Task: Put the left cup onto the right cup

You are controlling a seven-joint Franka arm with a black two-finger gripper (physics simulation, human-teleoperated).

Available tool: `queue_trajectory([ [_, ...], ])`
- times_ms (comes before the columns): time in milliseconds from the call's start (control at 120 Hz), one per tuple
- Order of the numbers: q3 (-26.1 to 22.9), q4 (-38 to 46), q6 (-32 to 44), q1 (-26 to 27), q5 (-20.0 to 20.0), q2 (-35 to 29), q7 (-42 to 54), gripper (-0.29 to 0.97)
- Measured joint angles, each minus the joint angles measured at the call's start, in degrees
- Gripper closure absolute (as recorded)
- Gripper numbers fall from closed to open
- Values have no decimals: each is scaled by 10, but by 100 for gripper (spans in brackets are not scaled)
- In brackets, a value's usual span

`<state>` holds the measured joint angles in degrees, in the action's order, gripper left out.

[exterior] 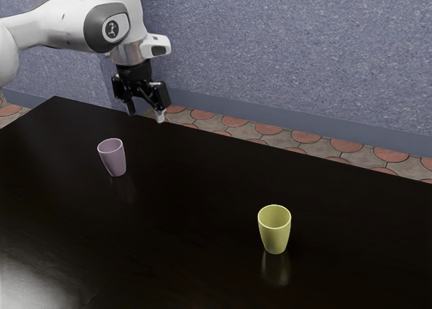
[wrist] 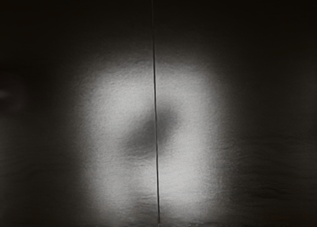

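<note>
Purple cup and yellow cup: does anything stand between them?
No. In the exterior view, only bare dark tabletop lies between the purple cup and the yellow cup.

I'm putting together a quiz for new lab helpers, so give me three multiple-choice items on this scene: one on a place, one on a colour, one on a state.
1. In the exterior view, where does the lilac cup stand relative to the yellow-green cup?
A. To its left and farther back
B. To its right
C. Inside it

2. What colour is the table?
A. White
B. Near-black
C. Red

3. What state is the claw in?
A. Shut on the lilac cup
B. Open, holding nothing
C. Shut on the yellow-green cup

Answers:
1 A: the lilac cup sits up and to the left of the other cup, well apart from it.
2 B: the glossy top is very dark.
3 B: its fingers stand apart in the air above the table's far edge, while both cups stand upright on the table.
</note>
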<state>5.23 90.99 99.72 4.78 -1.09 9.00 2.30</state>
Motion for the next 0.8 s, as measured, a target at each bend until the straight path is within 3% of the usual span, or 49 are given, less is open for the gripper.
queue_trajectory([
  [300, 0, -8, -8, -2, -2, 11, -9, 0],
  [800, 0, -108, -10, -59, -1, 151, -8, 0],
])
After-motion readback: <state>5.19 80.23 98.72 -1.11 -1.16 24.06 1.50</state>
